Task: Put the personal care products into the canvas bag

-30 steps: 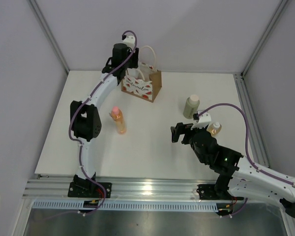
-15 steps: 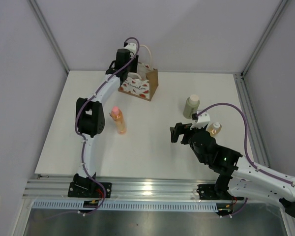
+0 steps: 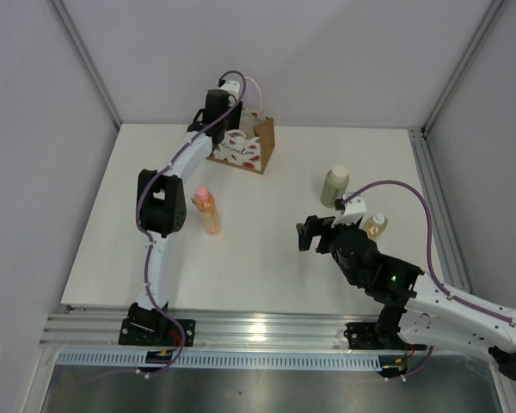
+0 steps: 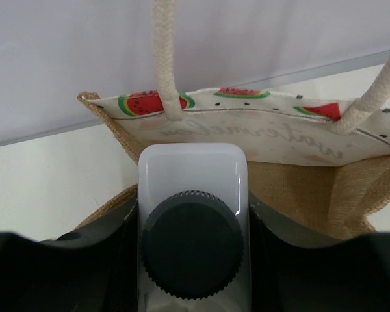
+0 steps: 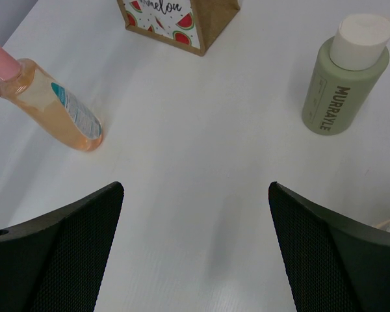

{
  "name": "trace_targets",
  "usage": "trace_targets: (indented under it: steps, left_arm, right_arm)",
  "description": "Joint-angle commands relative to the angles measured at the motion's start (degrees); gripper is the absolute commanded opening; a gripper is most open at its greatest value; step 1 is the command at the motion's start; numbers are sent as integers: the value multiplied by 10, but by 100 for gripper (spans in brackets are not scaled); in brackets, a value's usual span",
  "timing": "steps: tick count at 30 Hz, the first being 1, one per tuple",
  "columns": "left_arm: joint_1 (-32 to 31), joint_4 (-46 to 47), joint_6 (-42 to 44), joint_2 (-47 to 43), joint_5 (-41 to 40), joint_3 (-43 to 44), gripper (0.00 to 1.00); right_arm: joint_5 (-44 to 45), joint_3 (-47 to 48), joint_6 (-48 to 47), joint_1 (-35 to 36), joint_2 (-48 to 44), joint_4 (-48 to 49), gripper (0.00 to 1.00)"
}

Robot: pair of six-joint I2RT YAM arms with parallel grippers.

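My left gripper (image 4: 194, 250) is shut on the clear black-lidded jar (image 4: 194, 240) and holds it over the open mouth of the canvas bag (image 4: 299, 188), which stands at the table's far side (image 3: 245, 148). In the top view the left gripper (image 3: 217, 110) sits right at the bag's left rim. The peach bottle with pink cap (image 3: 207, 211) stands on the table, also in the right wrist view (image 5: 49, 101). The olive-beige bottle with cream cap (image 3: 334, 186) stands upright (image 5: 344, 78). The amber bottle with white cap (image 3: 376, 224) stands beside my right arm. My right gripper (image 5: 195, 240) is open and empty above bare table.
White enclosure walls with metal posts stand close behind the bag (image 3: 112, 112). A metal rail (image 3: 434, 198) runs along the table's right edge. The arms' bases sit on the aluminium frame (image 3: 258, 331) at the near edge.
My left gripper with the jar has moved down at the bag, and the bag has shifted and turned slightly. The right arm has stayed still.
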Motion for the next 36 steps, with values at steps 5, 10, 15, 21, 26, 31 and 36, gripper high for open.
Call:
trace_targets:
  steps: [5,10,15,21,26,31,36]
  left_arm:
    - [6,89,6,-18,-12,32,50]
    - [6,92,-2,-43,-6,7,59]
    - [6,102,-10,-90,8,-28,70]
    - [6,63,-49,-140,2,-44,73]
    - [6,28,-116,-243,-4,-95,82]
    - [-6,-107,-160,-321,-64,-104,86]
    - [-59,-183,-169,-439,-181,-233,90]
  right_arm:
    - [1,25,9,1,-9,4,97]
    - [2,25,9,1,-10,2,96]
    - [2,25,9,1,-10,1,96]
    - [12,23,8,1,-14,4,97]
    - [1,25,8,1,-10,5,97]
    - [2,25,5,2,-12,3,97]
    - [-1,24,4,1,-10,5,97]
